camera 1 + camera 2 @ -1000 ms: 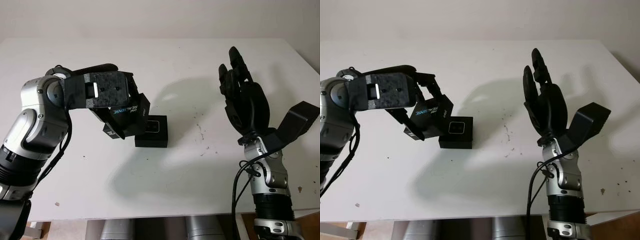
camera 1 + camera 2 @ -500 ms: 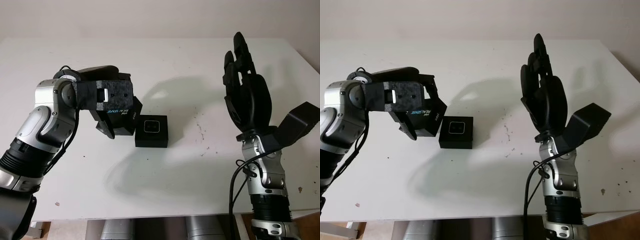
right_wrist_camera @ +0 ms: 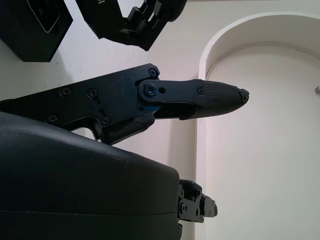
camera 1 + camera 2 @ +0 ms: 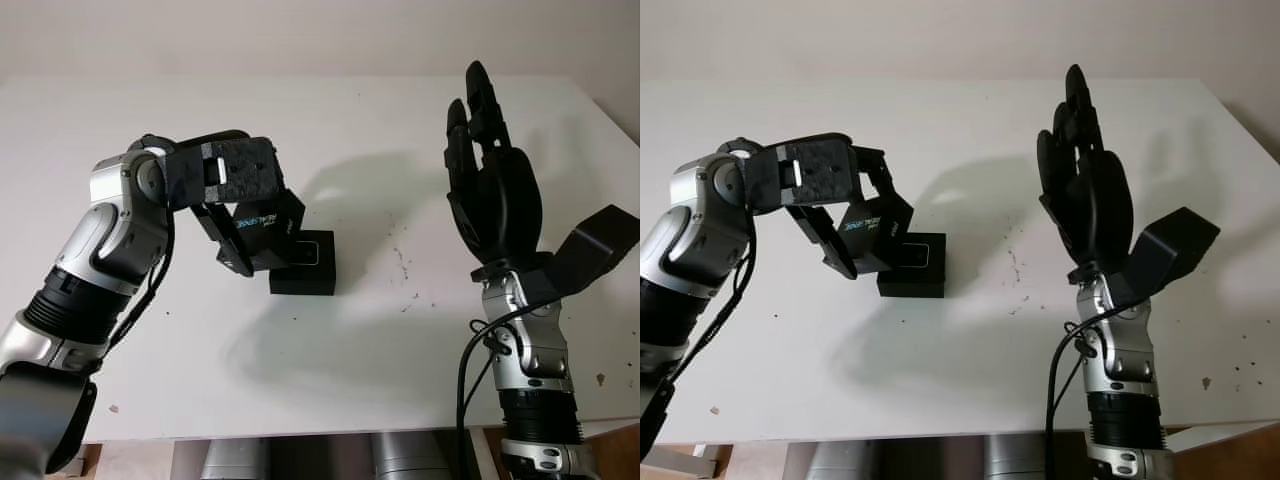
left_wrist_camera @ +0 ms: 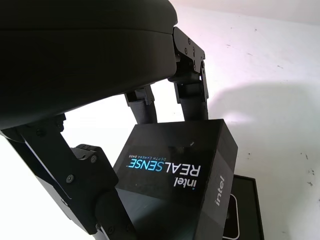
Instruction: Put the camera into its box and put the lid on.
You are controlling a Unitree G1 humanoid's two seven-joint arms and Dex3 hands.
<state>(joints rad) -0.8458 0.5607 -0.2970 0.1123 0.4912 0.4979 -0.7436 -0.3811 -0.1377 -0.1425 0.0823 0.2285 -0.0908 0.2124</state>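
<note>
Lid (image 5: 175, 175): a black cardboard cap, printed "intel REALSENSE" and "Depth Camera D405" on its broad face, with a small "intel" mark on one narrow side. It is tilted and held off the table, just beside the box and overlapping the box's far-left corner as seen from the head views.
Box (image 4: 305, 275): a low, square black base sitting flat on the white table (image 4: 330, 370), near the middle of it. Its open top shows a dark insert.
Camera (image 4: 917, 256): a dark rounded-rectangle shape with a pale outline, lying inside the box; the lid covers part of it, and its detail is too small to tell.
Left hand (image 4: 250, 235): clenched around the lid, black fingers (image 5: 192, 92) pressing its far edge and another finger against the near side. It hangs just left of the box.
Right hand (image 4: 492, 190): released, holding nothing, raised upright with fingertips pointing away from the robot, well apart from the box on its right side.
Hidden: the box's left part sits behind the lid and the left hand's fingers. In the left wrist view the lower edge cuts the box off.
Table marks: a few small dark specks lie between the box and the right hand.
</note>
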